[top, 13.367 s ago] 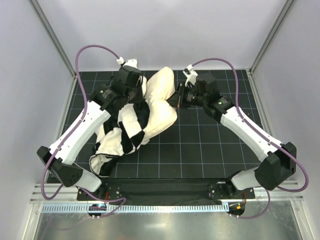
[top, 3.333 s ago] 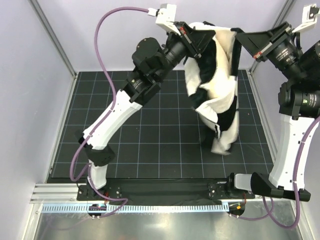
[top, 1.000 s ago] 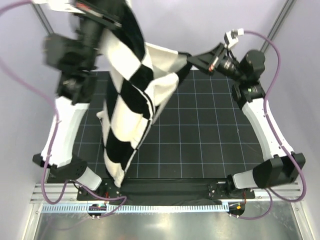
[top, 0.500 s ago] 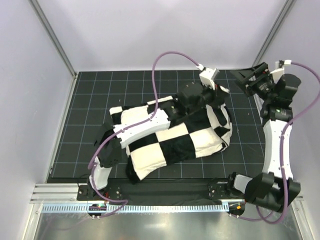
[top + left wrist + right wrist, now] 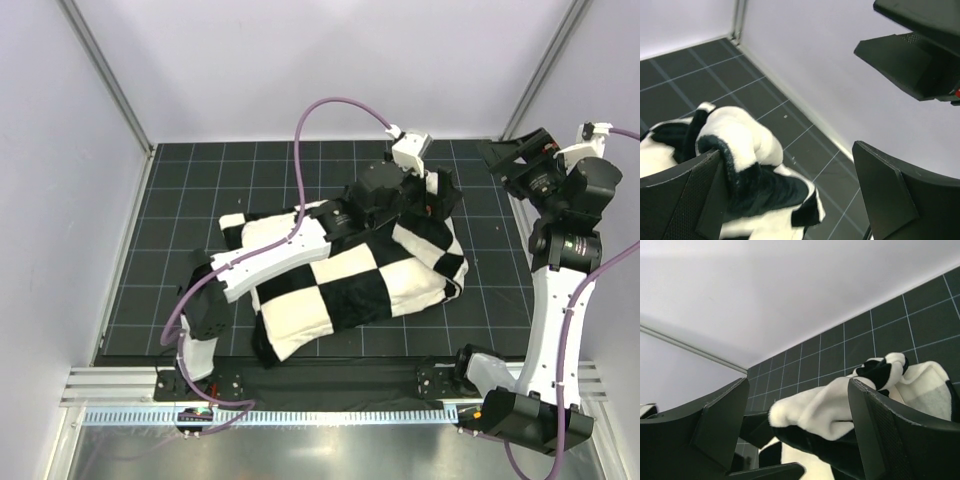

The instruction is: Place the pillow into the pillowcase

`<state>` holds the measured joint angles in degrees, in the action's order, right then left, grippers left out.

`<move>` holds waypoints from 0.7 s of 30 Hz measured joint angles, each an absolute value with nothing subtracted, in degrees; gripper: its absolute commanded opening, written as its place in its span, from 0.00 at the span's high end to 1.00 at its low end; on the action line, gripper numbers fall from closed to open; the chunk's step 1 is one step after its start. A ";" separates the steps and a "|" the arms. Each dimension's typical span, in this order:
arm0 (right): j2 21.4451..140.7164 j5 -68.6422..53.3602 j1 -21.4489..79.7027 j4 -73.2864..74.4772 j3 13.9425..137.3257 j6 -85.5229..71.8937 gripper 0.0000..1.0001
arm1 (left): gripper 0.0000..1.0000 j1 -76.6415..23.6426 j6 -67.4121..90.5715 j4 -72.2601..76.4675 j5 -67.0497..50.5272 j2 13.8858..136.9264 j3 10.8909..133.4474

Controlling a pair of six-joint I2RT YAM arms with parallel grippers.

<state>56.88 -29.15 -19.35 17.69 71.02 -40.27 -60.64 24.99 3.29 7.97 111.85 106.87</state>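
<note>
The black-and-white checked pillowcase (image 5: 350, 285) lies plump and flat across the middle of the mat. The pillow is hidden. My left arm reaches over the pillowcase, and my left gripper (image 5: 441, 197) stands open at its far right corner. In the left wrist view the left gripper (image 5: 790, 200) has its jaws wide apart, with a rumpled pillowcase corner (image 5: 747, 170) resting against the left finger (image 5: 680, 200), not pinched. My right gripper (image 5: 514, 152) hangs raised at the right wall, open. In the right wrist view the right gripper (image 5: 800, 432) is empty, with the pillowcase corner (image 5: 835, 407) below it.
A black grid mat (image 5: 180, 200) covers the table, with pale walls on three sides and metal posts (image 5: 105, 75) at the back corners. A purple cable (image 5: 330, 105) loops above the left arm. Both arm bases and a rail (image 5: 320, 412) sit at the near edge.
A second ago both grippers held the pillowcase up in the air. It now lies on the mat, both grippers have opened off it, and the right one has drawn back to the right.
</note>
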 measured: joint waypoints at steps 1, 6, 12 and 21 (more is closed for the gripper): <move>56.88 -29.06 -19.35 18.06 70.76 -39.90 0.13 | 0.00 -60.62 24.91 1.10 8.56 110.74 106.61; 56.69 -32.32 -19.35 16.58 66.32 -39.20 0.13 | 0.00 -59.66 24.29 -6.74 9.82 104.92 106.45; 54.72 -34.63 -19.35 15.55 56.55 -38.85 0.13 | 0.09 -56.66 24.51 -8.43 9.47 102.06 106.50; 46.72 -24.99 -19.35 19.84 57.47 -35.27 0.12 | 0.11 -56.27 37.10 4.78 3.33 117.19 111.90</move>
<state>46.72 -24.99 -19.35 19.84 57.47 -35.27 -56.27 37.10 4.78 3.33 117.19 111.90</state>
